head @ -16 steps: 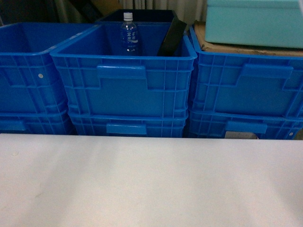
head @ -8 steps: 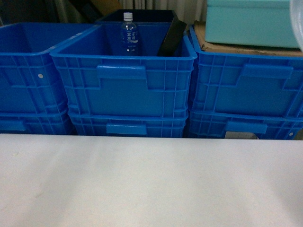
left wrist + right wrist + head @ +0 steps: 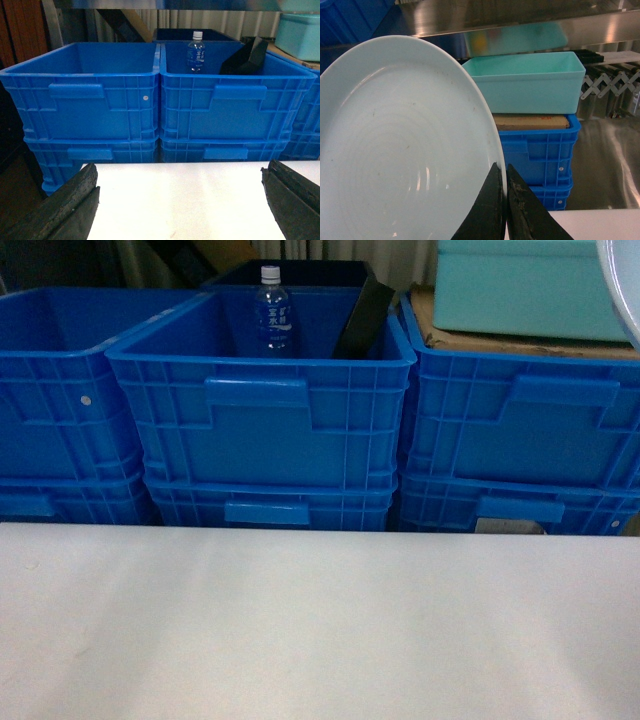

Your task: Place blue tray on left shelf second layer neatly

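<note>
Behind table (image 3: 320,620), stacked crates (image 3: 262,415) side by side; bottle (image 3: 272,312) inside middle crate; at right, box (image 3: 525,285) on cardboard (image 3: 500,340) atop crate stack; tray (image 3: 405,145) before it.

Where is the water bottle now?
In the head view the water bottle stands upright left of centre in the middle blue crate, beside a black tray.

The place looked like a storeroom or warehouse bay: deep blue crates (image 3: 262,420) stood stacked in rows behind a white table (image 3: 320,630), a turquoise box (image 3: 530,82) sat on cardboard atop one stack, and stainless-steel shelving (image 3: 520,22) (polished, reflective) ran overhead.
</note>
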`<state>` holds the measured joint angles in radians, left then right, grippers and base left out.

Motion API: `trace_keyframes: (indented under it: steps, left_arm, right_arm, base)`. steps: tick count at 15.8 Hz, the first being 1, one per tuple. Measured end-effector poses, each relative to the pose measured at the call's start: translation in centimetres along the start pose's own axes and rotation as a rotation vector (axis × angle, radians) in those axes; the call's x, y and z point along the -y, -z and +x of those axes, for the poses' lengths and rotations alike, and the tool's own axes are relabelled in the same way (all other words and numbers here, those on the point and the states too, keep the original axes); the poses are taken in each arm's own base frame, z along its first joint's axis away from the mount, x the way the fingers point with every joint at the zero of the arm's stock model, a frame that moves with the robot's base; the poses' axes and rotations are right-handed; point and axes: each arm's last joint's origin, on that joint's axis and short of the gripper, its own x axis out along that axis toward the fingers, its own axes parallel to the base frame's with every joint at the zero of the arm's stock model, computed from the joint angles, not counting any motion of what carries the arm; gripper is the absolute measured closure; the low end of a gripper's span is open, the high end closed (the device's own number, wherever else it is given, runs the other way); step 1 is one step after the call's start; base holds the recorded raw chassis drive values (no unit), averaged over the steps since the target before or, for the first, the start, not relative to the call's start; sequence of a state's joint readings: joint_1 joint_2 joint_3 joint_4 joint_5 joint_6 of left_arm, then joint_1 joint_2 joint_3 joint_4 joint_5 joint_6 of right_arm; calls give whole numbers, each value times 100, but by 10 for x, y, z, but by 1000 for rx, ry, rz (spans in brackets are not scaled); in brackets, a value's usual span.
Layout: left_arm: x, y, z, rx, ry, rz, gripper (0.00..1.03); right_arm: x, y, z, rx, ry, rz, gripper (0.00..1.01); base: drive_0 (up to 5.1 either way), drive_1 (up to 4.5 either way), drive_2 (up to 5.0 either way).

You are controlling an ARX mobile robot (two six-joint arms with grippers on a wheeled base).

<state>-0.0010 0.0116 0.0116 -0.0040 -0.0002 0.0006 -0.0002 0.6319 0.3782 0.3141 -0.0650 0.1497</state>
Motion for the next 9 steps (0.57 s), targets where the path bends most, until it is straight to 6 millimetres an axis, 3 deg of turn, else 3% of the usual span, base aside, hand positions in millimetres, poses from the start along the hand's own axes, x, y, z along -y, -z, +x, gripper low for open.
trace_keyframes:
  steps: [3, 9]
  left_arm:
    - [0, 0, 0, 0, 0, 0, 5]
    - [0, 0, 0, 0, -2, 0, 5]
  right_arm:
    - [0, 0, 0, 0, 0, 0, 99]
    - [0, -1, -1, 7, -1, 0, 99]
  base:
    - [0, 0, 0]
    - [468, -281, -223]
